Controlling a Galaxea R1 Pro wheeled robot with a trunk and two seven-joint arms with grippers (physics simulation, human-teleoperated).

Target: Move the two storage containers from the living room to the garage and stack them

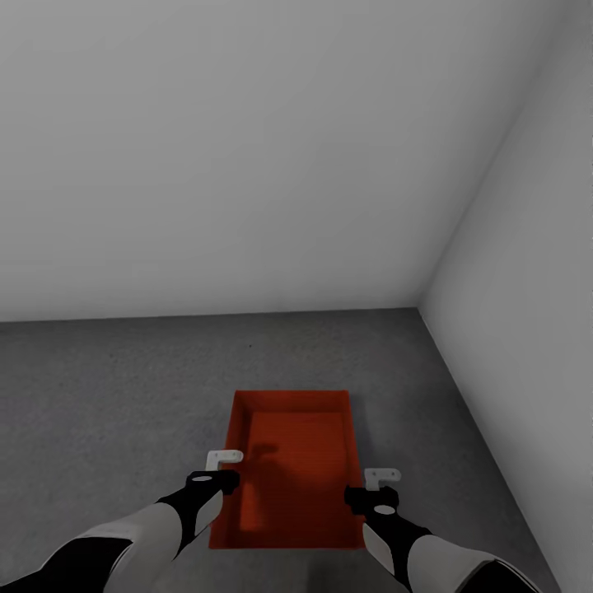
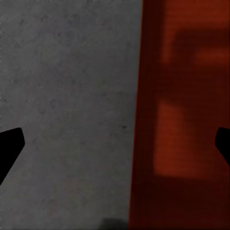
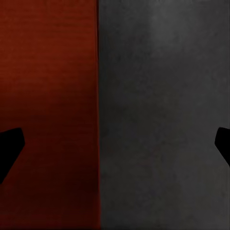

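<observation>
A bare corner of the garage, with plain white-grey walls (image 1: 247,148) meeting at the right and the dark grey speckled concrete floor (image 1: 107,395) below, takes up the head view. On that floor, near the corner and straight ahead of the robot, lies a red-orange storage container (image 1: 292,461), open top upward, its long sides running away from the camera; whether it is one bin or two nested cannot be told from here. The left gripper (image 1: 224,457) hangs over the container's left wall and the right gripper (image 1: 382,475) just beside its right wall, each at the end of a black and grey forearm reaching in from the bottom edge. A shadow of the left gripper falls on the bin's inner floor. In the left wrist view, the concrete fills one half and the container's ribbed red side (image 2: 184,120) the other, its edge running straight down the middle; the two dark fingertips (image 2: 9,148) sit far apart at opposite borders, so this gripper is spread wide with nothing between them. In the right wrist view, the arrangement mirrors that: red wall (image 3: 48,110) on one half, grey floor on the other, fingertips (image 3: 9,148) again wide apart and holding nothing.
</observation>
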